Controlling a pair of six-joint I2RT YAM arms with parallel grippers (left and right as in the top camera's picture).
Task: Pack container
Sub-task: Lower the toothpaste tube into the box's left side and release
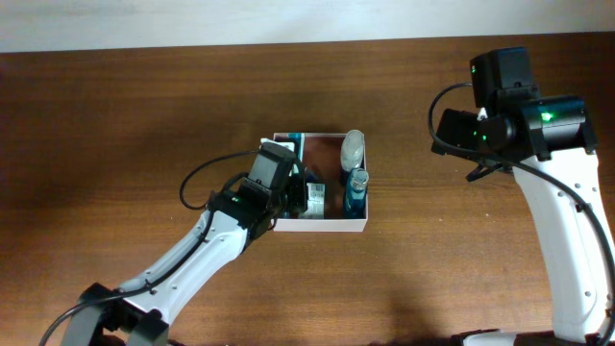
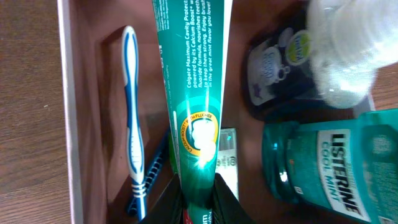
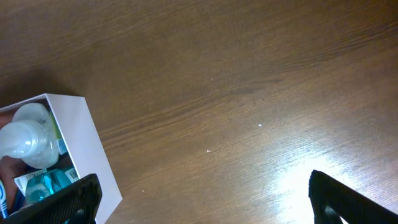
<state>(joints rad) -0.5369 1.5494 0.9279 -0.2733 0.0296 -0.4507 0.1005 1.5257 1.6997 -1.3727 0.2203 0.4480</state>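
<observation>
The container (image 1: 322, 227) is a square white-walled box with a reddish-brown inside, at the table's middle. My left gripper (image 2: 198, 202) is shut on a green toothpaste tube (image 2: 191, 93) and holds it inside the container, over its left part. Next to the tube lie a blue-and-white toothbrush (image 2: 132, 106) and a blue razor (image 2: 152, 171). A teal Listerine bottle (image 2: 329, 158) and a dark blue bottle with a clear top fill the right part. My right gripper (image 3: 202, 199) is open and empty above bare table, right of the container (image 3: 87, 143).
The right arm (image 1: 538, 135) stands at the table's right side. The left arm (image 1: 192, 259) reaches in from the lower left. The container's white left wall (image 2: 67, 112) is close beside the toothbrush.
</observation>
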